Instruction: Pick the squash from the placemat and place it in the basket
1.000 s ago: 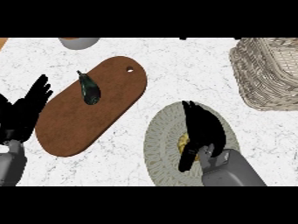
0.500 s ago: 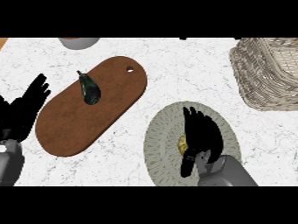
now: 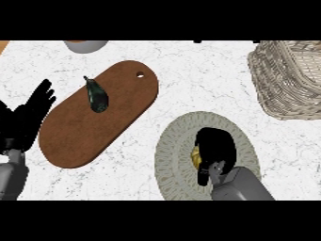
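**One hand curled over the squash on the mat**

One hand, the black right hand (image 3: 215,153), lay on the round, pale woven placemat (image 3: 173,155) near the front edge of the white marble worktop (image 3: 197,89). Its fingers were curled down round the small yellow squash (image 3: 196,157), of which only a sliver showed at the hand's left side. The black left hand (image 3: 20,120) rested open near the worktop's left edge, fingers up. The tan wicker basket (image 3: 295,80) stood at the far right corner, well apart from the mat. A dark green vegetable (image 3: 97,96) lay on the brown oval wooden board (image 3: 93,127).

The squash was mostly hidden, so I could not tell how fully the fingers enclosed it. If they caught only its top, it might slip out as the hand lifted. The light mat might also drag along.
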